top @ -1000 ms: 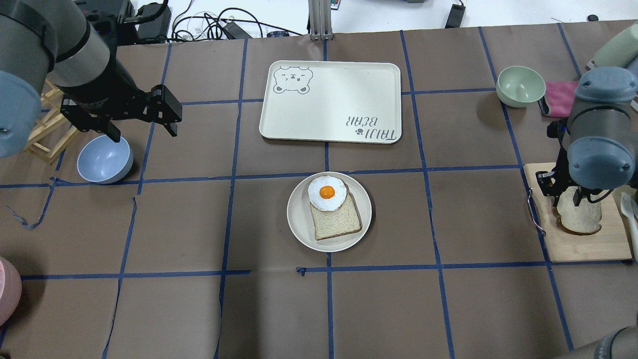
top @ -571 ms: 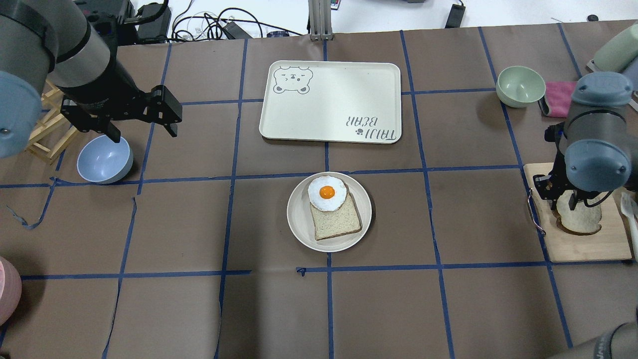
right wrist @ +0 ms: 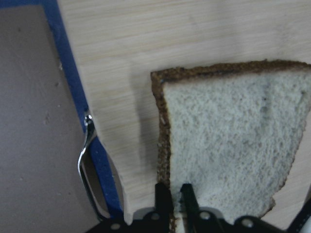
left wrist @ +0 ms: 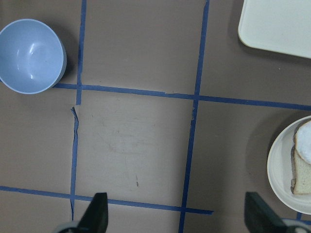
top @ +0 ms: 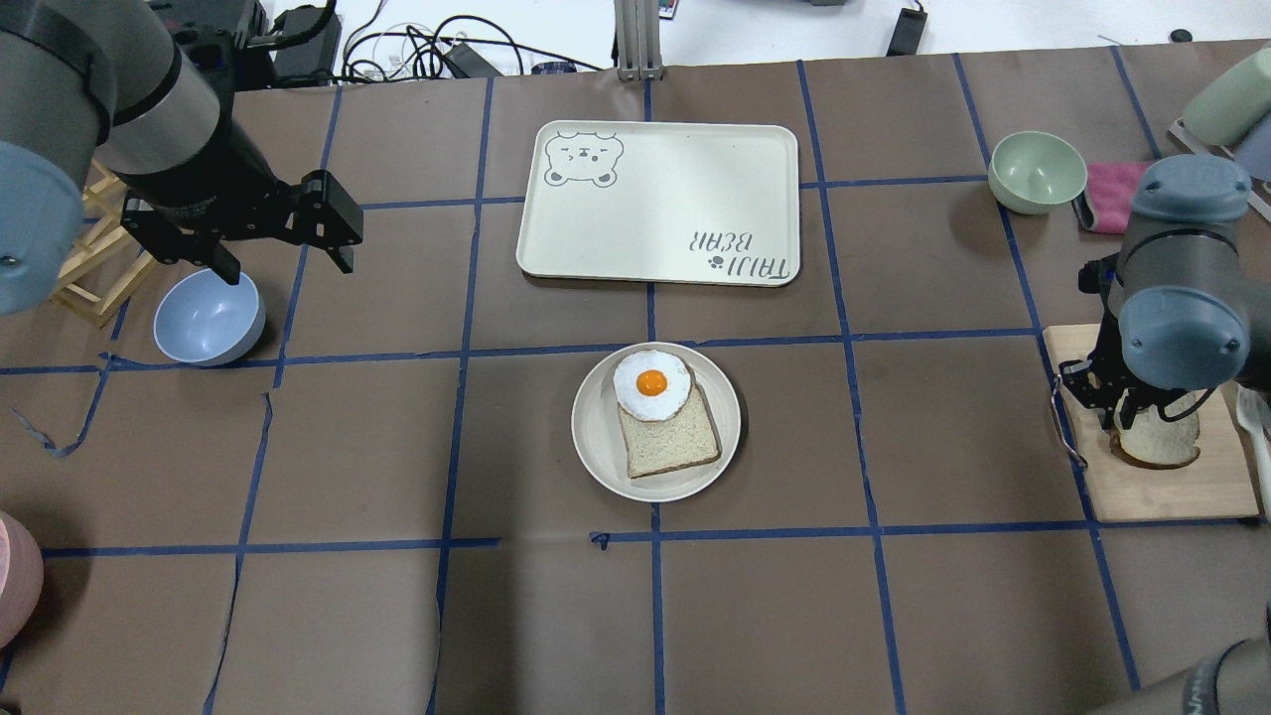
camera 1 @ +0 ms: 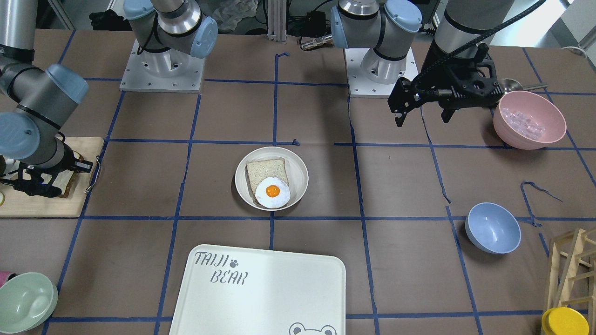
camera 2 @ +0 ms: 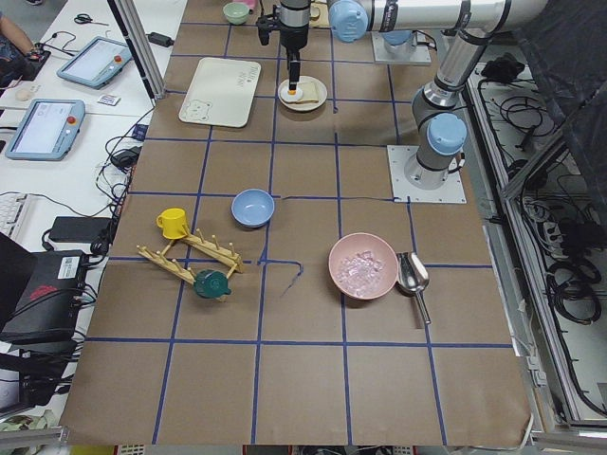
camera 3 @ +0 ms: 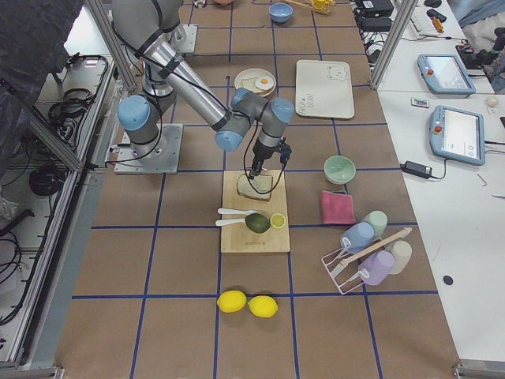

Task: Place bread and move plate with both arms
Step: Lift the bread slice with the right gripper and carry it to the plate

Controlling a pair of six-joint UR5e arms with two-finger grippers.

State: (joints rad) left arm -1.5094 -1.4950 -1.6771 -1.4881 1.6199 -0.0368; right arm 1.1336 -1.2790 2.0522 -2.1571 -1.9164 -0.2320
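The bread (right wrist: 228, 145), with a dark crust, lies on a wooden cutting board (top: 1172, 492) at the table's right edge. My right gripper (right wrist: 175, 199) is closing on the bread's crust edge; it also shows in the overhead view (top: 1120, 412). The bread (top: 1157, 447) is partly hidden under the wrist. The cream plate (top: 596, 447) sits mid-table and carries a squarer pale slice (top: 670, 442) with a fried egg (top: 651, 385) on it. My left gripper (top: 285, 263) is open and empty, held above the table beside a blue bowl (top: 209, 318). The plate's rim shows in the left wrist view (left wrist: 279, 165).
The white "TAIJI BEAR" tray (top: 655, 199) lies beyond the plate. A green bowl (top: 1038, 171) and a pink cloth (top: 1112, 189) are at the far right. A pink bowl of ice (camera 1: 528, 120) and a wooden rack (camera 1: 572, 265) stand on the left arm's side.
My right wrist has shifted a little to the left and nearer over the cutting board, with the bread between its fingers. The left arm has not moved.
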